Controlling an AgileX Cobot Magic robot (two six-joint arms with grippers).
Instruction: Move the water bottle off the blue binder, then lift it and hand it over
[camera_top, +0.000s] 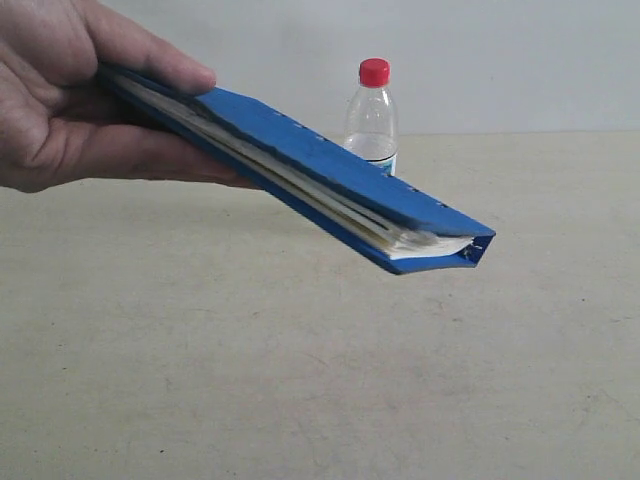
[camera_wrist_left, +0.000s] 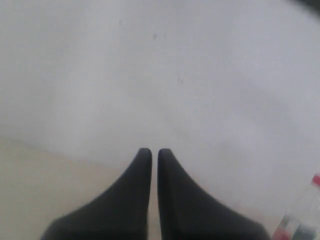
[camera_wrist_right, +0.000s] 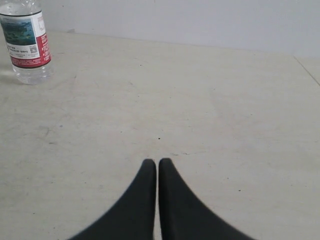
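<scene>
A hand (camera_top: 60, 100) grips the blue binder (camera_top: 330, 175) by one end, clear of the worktop (camera_top: 300, 400). Its free end tilts down, showing white page edges. The water bottle (camera_top: 372, 115) stands upright on the worktop behind it (not on the binder), near the pale wall (camera_top: 500, 60). The left pincer (camera_wrist_left: 154, 152) and right pincer (camera_wrist_right: 157, 162) are both clenched on nothing, with open beige surface ahead of the right one.

The water bottle (camera_top: 372, 115) stands on the table (camera_top: 300, 380) — behind the raised binder (camera_top: 330, 168).
</scene>
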